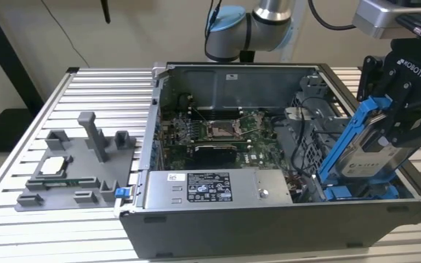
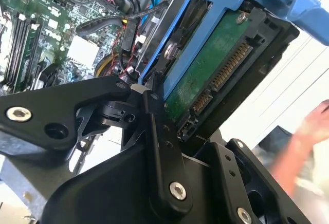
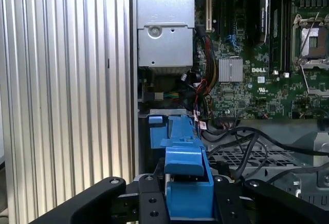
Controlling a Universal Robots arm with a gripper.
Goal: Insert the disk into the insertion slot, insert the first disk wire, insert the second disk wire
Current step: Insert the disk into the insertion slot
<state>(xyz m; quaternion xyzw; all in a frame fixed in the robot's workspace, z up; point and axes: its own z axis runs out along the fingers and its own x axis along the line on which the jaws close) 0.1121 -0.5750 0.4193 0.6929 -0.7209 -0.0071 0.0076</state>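
Your black, angular metal hand (image 1: 394,129) is clamped shut on the disk (image 1: 375,156), a flat silver-grey rectangular hard drive with a white label, clipped in a glossy bright blue plastic carrier frame. In the first wrist view its fingers (image 3: 151,206) press the frame from both sides.

The disk stands steeply on end. Its long axis runs nearly upright, with the top tipped toward the exterior view's right. The lower end sits down at the insertion slot (image 1: 342,193), a grey sheet-metal bay with blue plastic latches inside the open dark grey computer case (image 1: 269,230). You cannot tell whether they touch.

In the second wrist view you see the disk's matte green circuit-board face (image 2: 216,64), with its row of gold connector teeth at the end nearest the hand.

The case rests on a ribbed aluminium tabletop (image 1: 35,109).
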